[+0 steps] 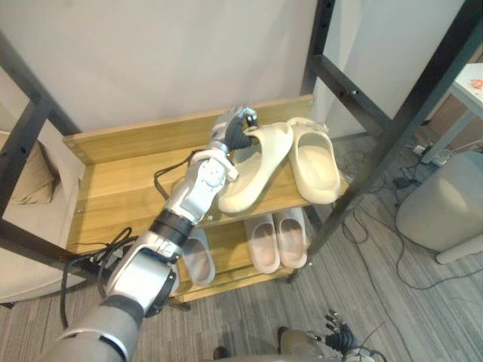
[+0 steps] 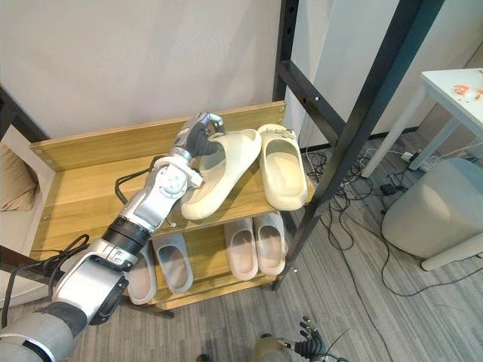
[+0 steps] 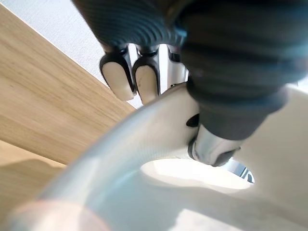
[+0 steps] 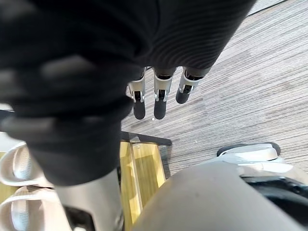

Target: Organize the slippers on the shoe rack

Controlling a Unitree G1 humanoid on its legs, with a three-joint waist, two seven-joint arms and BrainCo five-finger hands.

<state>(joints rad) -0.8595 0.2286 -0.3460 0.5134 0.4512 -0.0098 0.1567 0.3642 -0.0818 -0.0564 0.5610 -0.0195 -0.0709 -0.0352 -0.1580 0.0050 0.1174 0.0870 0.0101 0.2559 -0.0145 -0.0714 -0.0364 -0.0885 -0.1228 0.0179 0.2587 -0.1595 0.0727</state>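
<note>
The wooden shoe rack (image 1: 121, 188) stands against the wall. On its top shelf lie two cream slippers. The left cream slipper (image 1: 253, 181) lies askew, its heel toward the front edge. My left hand (image 1: 235, 128) is shut on its strap (image 3: 144, 139), fingers (image 3: 130, 79) over the band and thumb (image 3: 216, 144) under it. The right cream slipper (image 1: 315, 162) lies straight beside it, the two touching near the straps. A pale pink pair (image 1: 275, 237) and grey slippers (image 2: 173, 260) sit on the lower shelf. My right hand (image 1: 338, 332) hangs low over the floor, its fingers (image 4: 159, 96) relaxed.
A black metal frame post (image 1: 377, 143) slants past the rack's right end. A grey pouf (image 1: 445, 204) and loose cables lie on the carpet to the right, with a white table (image 2: 453, 83) beyond. A beige cushion (image 1: 38, 173) sits left of the rack.
</note>
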